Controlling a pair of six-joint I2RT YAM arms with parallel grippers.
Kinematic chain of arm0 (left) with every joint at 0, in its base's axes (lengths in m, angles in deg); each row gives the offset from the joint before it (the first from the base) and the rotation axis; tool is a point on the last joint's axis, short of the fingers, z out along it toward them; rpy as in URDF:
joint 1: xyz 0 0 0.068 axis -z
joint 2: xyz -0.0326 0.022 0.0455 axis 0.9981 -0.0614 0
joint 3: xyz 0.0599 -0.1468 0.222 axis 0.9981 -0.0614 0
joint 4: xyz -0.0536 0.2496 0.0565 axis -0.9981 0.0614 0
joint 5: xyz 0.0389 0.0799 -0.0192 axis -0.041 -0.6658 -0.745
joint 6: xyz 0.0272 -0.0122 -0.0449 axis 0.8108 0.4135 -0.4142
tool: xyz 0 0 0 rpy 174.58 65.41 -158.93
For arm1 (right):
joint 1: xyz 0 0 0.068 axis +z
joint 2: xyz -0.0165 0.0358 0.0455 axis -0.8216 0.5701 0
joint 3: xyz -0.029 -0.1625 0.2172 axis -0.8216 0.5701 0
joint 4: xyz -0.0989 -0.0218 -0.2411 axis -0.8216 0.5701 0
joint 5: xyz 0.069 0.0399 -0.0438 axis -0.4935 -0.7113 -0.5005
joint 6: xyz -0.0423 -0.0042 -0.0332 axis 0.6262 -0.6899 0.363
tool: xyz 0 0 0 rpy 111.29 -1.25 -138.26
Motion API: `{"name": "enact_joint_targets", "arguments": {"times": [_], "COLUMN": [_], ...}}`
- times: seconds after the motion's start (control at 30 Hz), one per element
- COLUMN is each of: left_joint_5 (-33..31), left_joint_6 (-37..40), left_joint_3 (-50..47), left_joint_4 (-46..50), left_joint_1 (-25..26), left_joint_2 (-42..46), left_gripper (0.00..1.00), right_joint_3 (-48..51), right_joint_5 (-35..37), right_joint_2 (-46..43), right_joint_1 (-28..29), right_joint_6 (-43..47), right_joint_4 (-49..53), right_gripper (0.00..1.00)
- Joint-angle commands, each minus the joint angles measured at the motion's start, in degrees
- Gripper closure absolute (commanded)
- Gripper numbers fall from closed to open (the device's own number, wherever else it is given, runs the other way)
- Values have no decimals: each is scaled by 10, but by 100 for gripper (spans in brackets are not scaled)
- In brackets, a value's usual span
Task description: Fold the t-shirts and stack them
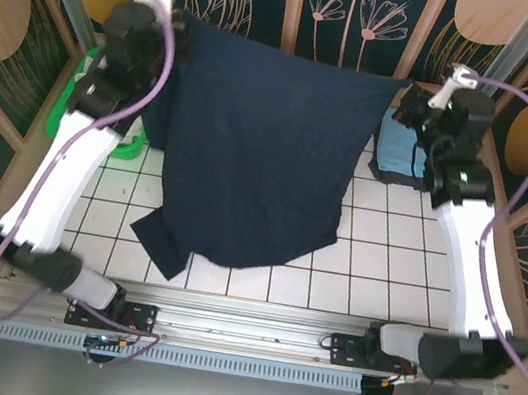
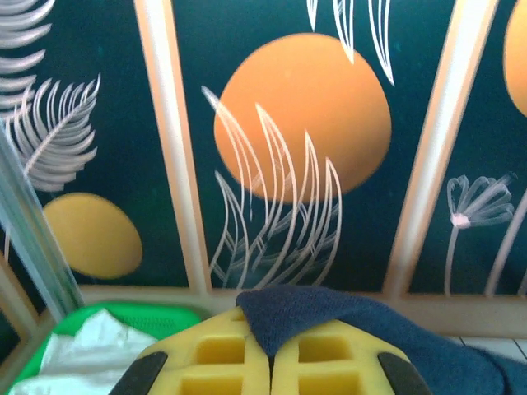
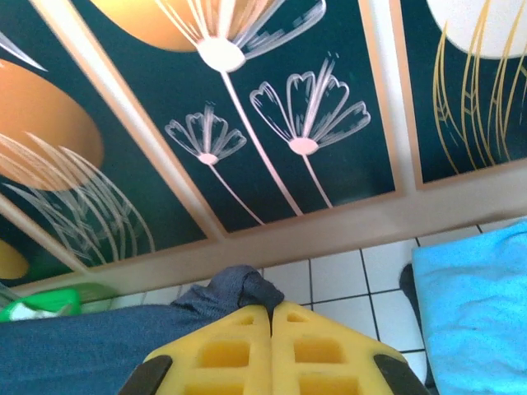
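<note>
From above, you see the navy t-shirt (image 1: 256, 156) stretched between both arms over the white tiles (image 1: 364, 265). At your left wrist, the left gripper (image 2: 270, 350) is clamped on one corner; at your right wrist, the right gripper (image 3: 271, 317) pinches another.

Big shirt (image 1: 262, 147) spread mid-frame, over table (image 1: 385, 263). My left gripper (image 1: 174, 25) pinches its upper left corner. My right gripper (image 1: 411, 88) pinches its upper right corner. Basket (image 1: 58, 110) at left edge, partly under my left arm. Folded shirt (image 1: 399, 147) on table, right of big shirt.
</note>
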Motion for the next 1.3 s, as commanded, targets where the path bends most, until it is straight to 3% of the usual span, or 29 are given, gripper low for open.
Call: {"name": "enact_joint_targets", "arguments": {"times": [0.0, 0.07, 0.1, 0.17, 0.33, 0.47, 0.57, 0.7, 0.8, 0.97, 1.03, 1.13, 1.27], "left_joint_5": [-32, -8, 3, 29, 94, 123, 160, 203, 198, 174, 152, 120, 89], "left_joint_6": [37, 39, 39, 37, 7, -77, -168, -265, -297, -316, -313, -301, -292], "left_joint_3": [235, 356, 372, 307, -136, -422, -602, -789, -854, -889, -884, -869, -835], "left_joint_4": [14, 54, 61, 37, -158, -214, -227, -214, -182, -186, -193, -207, -242], "left_joint_1": [-9, -9, -9, -9, -9, -9, -8, -5, -1, -1, -1, -1, -3], "left_joint_2": [-70, -116, -113, -52, 212, 358, 410, 408, 405, 437, 428, 379, 262], "left_gripper": [100, 100, 100, 100, 100, 100, 100, 100, 95, 56, 45, 29, 33], "right_joint_3": [-102, -145, -150, -128, 52, 247, 402, 556, 610, 613, 598, 565, 540], "right_joint_5": [6, -6, -7, -11, -38, -55, -52, -30, -12, -17, -14, -6, -25], "right_joint_2": [32, 45, 41, 14, -102, -202, -279, -345, -347, -333, -340, -338, -298], "right_joint_1": [-23, -29, -31, -31, -33, -33, -33, -33, -33, -32, -30, -22, 37], "right_joint_6": [1, -1, 0, 2, -6, -33, -77, -123, -132, -137, -133, -128, -126], "right_joint_4": [-15, 3, 4, -5, -60, -80, -95, -74, -51, -29, -24, -18, -77], "right_gripper": [100, 100, 100, 100, 100, 100, 100, 100, 100, 99, 79, 67, 63]}}
